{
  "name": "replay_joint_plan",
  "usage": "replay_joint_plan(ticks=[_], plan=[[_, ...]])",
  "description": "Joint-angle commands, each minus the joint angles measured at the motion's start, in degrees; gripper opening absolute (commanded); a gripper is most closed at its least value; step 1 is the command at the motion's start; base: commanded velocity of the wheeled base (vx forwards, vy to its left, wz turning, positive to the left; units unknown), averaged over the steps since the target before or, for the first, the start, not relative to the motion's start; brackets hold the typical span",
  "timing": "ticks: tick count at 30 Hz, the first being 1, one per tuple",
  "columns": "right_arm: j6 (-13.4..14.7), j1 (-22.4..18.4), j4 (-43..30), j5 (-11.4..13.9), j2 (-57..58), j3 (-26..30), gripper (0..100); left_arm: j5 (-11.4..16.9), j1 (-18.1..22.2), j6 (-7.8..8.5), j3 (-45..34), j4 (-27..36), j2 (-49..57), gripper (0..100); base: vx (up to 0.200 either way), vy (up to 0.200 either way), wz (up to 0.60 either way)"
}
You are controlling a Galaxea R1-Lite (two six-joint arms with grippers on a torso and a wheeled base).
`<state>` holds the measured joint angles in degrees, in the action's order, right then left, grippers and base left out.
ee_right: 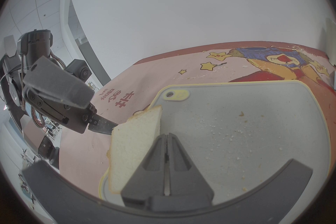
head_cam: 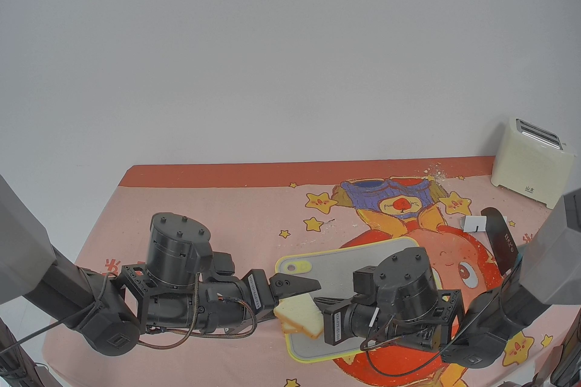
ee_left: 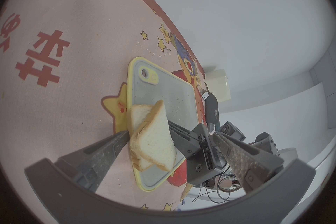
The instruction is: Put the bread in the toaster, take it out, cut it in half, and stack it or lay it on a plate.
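Two halves of white bread (head_cam: 299, 315) lie overlapping on the near left corner of the grey, yellow-rimmed cutting board (head_cam: 345, 270). The top bread half (ee_left: 154, 140) tilts up on the lower half (ee_left: 138, 114). My left gripper (head_cam: 296, 297) is open and straddles the bread, with one finger (ee_left: 108, 149) touching its outer edge and the other finger (ee_left: 241, 154) well apart. My right gripper (ee_right: 167, 135) is shut, and its tips press against the inner side of the bread (ee_right: 131, 146). The cream toaster (head_cam: 532, 167) stands at the far right corner of the table.
A black knife (head_cam: 502, 237) rests by a small white holder (head_cam: 475, 223) to the right of the board. Crumbs dot the board's surface (ee_right: 245, 130). The pink patterned tablecloth (head_cam: 212, 213) covers the table; its near edge is close under both arms.
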<state>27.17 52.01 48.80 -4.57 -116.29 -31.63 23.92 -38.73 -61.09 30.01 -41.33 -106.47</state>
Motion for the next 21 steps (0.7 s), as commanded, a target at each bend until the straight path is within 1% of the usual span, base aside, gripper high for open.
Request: replay_joint_plan(ticks=[1,15,17,18,21], plan=[[-0.01,0.03,-0.11,0.00,-0.08,-0.01,0,-0.01,-0.03,0.00,0.05,-0.33,0.65,100,0.000,0.000,0.00],[0.07,-0.68,0.07,0.00,0.09,-0.01,0,-0.10,-0.03,0.00,0.13,-0.16,2.32,100,0.000,0.000,0.00],[0.16,-0.76,0.86,0.00,0.01,0.08,0,-0.10,-0.03,0.00,0.05,-0.25,2.32,100,0.000,0.000,0.00],[0.07,-1.03,2.62,0.00,-0.17,0.35,0,-0.19,-0.03,0.00,0.13,-0.25,2.41,100,0.000,0.000,0.00],[0.07,-1.12,4.99,-0.09,-0.61,1.05,0,-0.19,-0.03,0.00,0.13,-0.25,2.67,100,0.000,0.000,0.00]])
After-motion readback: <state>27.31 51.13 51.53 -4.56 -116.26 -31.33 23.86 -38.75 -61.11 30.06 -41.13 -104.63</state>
